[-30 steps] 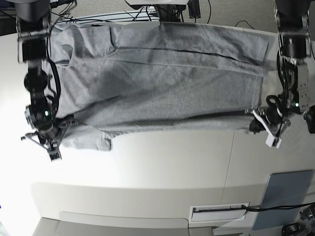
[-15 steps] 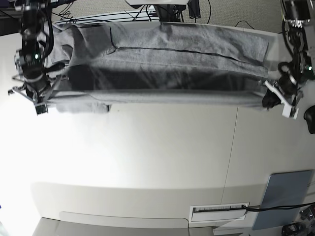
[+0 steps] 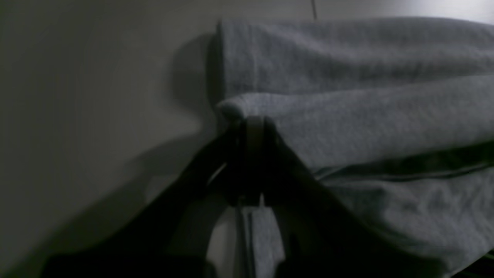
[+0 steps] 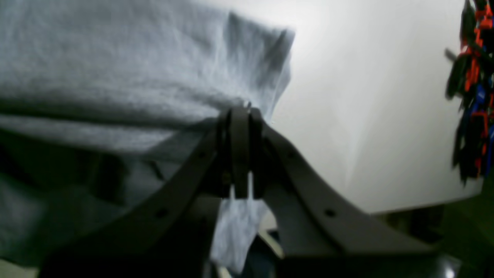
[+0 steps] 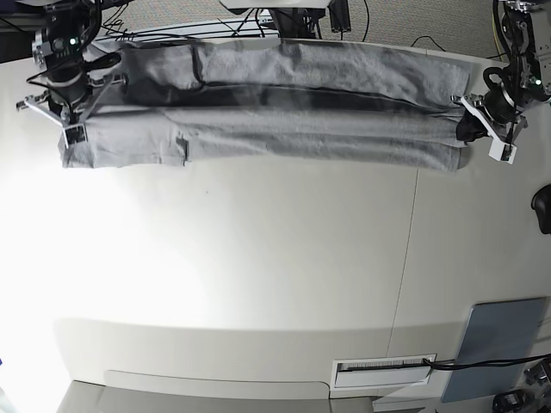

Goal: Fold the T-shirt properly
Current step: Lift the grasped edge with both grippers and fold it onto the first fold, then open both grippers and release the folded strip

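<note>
We see the T-shirt (image 5: 284, 120) stretched along the counter (image 5: 284, 258), its long axis running claw to claw, left claw (image 5: 482, 116) and right claw (image 5: 69, 107) each pinching an end

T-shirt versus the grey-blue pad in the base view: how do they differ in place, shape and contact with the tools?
The T-shirt lies at the table's far edge as a long, creased, heather-grey band; the grey-blue pad sits flat at the near corner, a smooth, compact rectangle. The left tool and right tool each pinch one end of the shirt; neither touches the pad. Both rest on the white table.
</note>
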{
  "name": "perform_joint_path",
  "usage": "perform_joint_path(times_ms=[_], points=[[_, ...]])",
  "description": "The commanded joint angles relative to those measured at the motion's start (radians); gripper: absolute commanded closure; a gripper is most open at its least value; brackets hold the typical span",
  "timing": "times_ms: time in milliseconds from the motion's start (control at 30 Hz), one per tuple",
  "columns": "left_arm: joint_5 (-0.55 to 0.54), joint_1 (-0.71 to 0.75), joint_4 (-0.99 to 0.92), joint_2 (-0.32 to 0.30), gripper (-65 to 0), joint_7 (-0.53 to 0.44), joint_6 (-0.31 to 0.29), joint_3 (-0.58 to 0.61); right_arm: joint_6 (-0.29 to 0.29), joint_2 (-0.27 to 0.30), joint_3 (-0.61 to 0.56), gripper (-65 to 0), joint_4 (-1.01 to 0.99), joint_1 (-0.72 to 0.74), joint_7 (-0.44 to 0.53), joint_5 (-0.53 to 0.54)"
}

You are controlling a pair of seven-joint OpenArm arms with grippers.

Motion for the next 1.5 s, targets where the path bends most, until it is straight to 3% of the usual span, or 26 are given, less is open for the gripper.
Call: perform_joint_path(times_ms=[0, 633, 733, 800, 833, 933, 1100, 1267, 1467], points=[[0.001, -0.005, 0.014, -0.024, 0.0, -0.023, 0.004, -0.011, -0.016, 0.014, 0.013, 0.0, 0.022, -0.012, 0.019, -0.019], [0.002, -0.005, 0.014, -0.024, 0.0, 0.008, 0.003, -0.011, -0.013, 0.003, 0.012, 0.0, 0.024, -0.066, -0.016, -0.023], [0.002, -0.005, 0.014, -0.024, 0.0, 0.008, 0.002, -0.011, 0.060, 0.003, 0.012, 0.0, 0.024, -0.066, -0.019, -0.054], [0.002, -0.005, 0.014, -0.024, 0.0, 0.009, -0.001, -0.011, 0.100, 0.003, 0.012, -7.7, 0.024, -0.066, -0.030, -0.061], [0.002, -0.005, 0.014, -0.024, -0.9, 0.009, -0.001, -0.011, 0.109, 0.003, 0.012, -12.5, 0.024, -0.066, -0.034, -0.060], [0.002, -0.005, 0.014, -0.024, -13.8, 0.009, -0.001, -0.011, 0.121, 0.003, 0.012, -22.5, 0.024, -0.066, -0.034, -0.060], [0.001, -0.005, 0.014, -0.024, -32.1, 0.011, -0.001, -0.011, 0.111, 0.004, 0.012, -22.8, 0.024, -0.058, -0.028, -0.060], [-0.040, -0.005, 0.011, -0.024, -32.5, 0.092, 0.000, -0.011, 0.093, 0.003, 0.012, -22.8, 0.025, -0.055, -0.002, -0.060], [-0.124, -0.004, -0.080, -0.024, -32.4, 0.096, -0.020, -0.011, 0.085, 0.003, 0.012, -22.8, 0.025, -0.055, 0.004, -0.060]])
